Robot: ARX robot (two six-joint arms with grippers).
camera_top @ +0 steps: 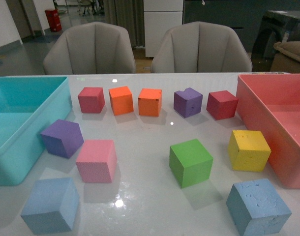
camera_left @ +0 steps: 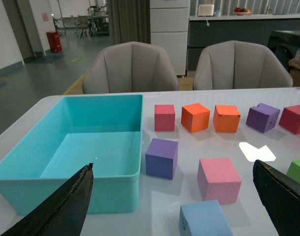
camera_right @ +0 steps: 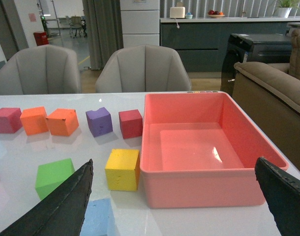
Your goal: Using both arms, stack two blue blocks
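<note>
Two pale blue foam blocks sit near the table's front edge in the front view: one at front left (camera_top: 50, 205), one at front right (camera_top: 257, 207). Neither arm shows in the front view. The left block also shows in the left wrist view (camera_left: 204, 220), lying between and ahead of my left gripper's (camera_left: 174, 201) wide-open fingers (camera_left: 66, 206). The right block shows at the edge of the right wrist view (camera_right: 97, 218), beside one finger (camera_right: 66, 206) of my right gripper (camera_right: 174, 204), which is open and empty, facing the pink bin.
A teal bin (camera_top: 22, 93) stands at the left, a pink bin (camera_top: 268, 105) at the right. Between them lie a purple cube (camera_top: 62, 137), pink cube (camera_top: 96, 161), green cube (camera_top: 190, 162), yellow cube (camera_top: 248, 150) and a back row of red, orange and purple cubes. Two chairs stand behind the table.
</note>
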